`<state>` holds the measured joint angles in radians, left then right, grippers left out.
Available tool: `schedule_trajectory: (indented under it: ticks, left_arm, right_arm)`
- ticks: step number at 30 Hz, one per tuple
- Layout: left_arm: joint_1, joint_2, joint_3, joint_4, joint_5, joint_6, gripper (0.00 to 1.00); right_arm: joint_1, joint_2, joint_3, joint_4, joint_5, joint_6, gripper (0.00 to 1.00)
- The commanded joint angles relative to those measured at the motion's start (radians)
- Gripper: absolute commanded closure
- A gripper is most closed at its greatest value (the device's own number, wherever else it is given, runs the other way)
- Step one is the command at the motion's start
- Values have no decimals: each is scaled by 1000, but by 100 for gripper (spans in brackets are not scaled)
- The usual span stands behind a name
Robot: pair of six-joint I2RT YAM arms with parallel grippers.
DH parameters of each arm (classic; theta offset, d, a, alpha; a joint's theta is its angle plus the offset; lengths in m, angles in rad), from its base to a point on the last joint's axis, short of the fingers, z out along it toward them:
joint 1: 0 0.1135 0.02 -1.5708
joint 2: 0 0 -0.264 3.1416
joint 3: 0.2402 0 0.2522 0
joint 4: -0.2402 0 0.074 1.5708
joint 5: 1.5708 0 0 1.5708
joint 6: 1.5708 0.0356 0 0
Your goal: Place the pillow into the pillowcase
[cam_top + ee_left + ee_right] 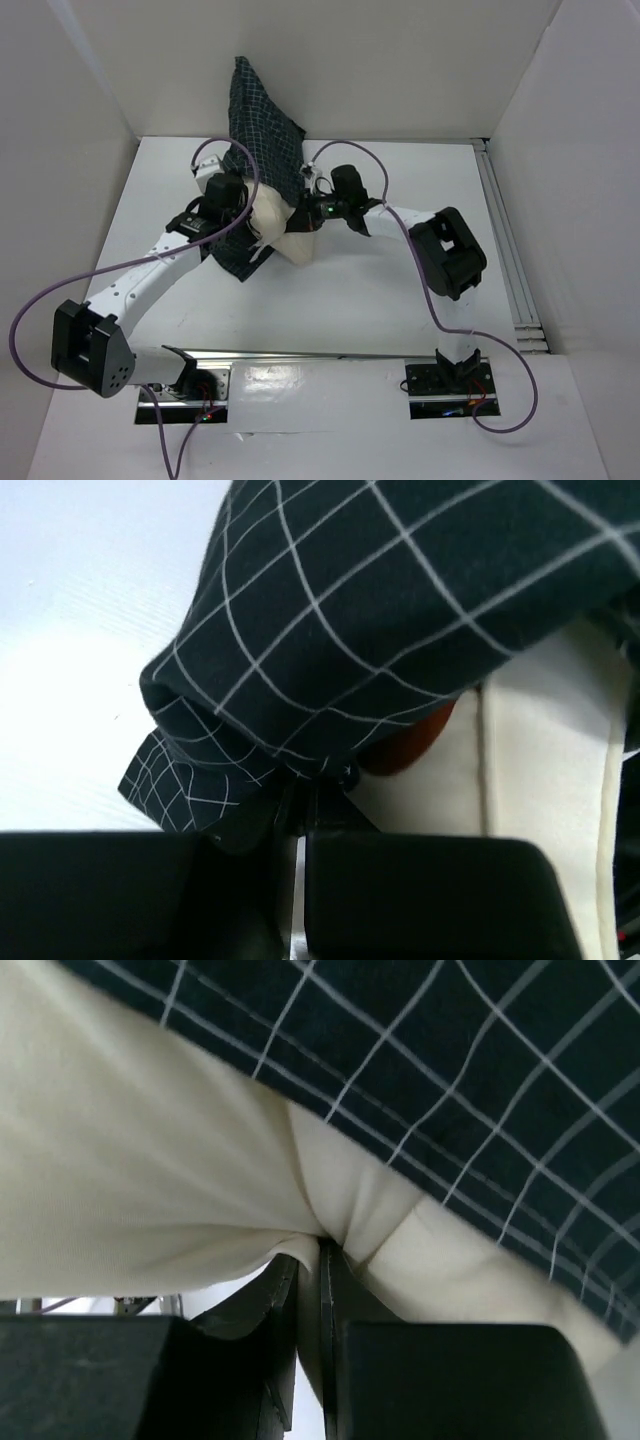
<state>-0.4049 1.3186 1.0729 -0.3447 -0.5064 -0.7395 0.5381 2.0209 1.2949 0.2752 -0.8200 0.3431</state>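
Cream pillow (288, 238) sits partly inside checked pillowcase (262, 110) on the tabletop (350, 300)
Left pincer (300, 798) apparently clamps its limp hem; right pincer (320, 1252) nips soft, light pillow fabric, where corners likely hold best

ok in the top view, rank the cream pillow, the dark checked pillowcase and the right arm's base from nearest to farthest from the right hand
From the right hand:
1. cream fabric pillow: pinched in the hand, just to its left.
2. dark checked fabric pillowcase: draped over the pillow, rising behind it.
3. right arm's black base mount: bottom right of the view, clearly farthest.
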Motion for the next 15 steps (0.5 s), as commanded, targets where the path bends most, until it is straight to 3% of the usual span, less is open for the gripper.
schedule_trajectory:
  ticks: [1, 4, 7, 10, 14, 15]
  left_arm:
    - [9, -101, 24, 72, -90, 12, 100]
    - [20, -71, 24, 59, -32, 38, 100]
    - [20, -48, 24, 93, 31, 48, 100]
    - [8, -19, 45, 142, 123, 63, 100]
    - [-55, 54, 130, 153, 160, 95, 100]
    - [-67, 70, 160, 153, 160, 106, 100]
  right_arm:
    - [-4, -9, -40, -189, 162, -13, 100]
    - [17, -120, -86, -177, 198, -44, 100]
    - [62, -349, -149, -137, 362, -41, 100]
    - [98, -476, -175, -149, 517, -12, 100]
    - [192, -677, -189, -269, 1007, 25, 100]
    - [212, -700, -189, -283, 1068, 25, 100]
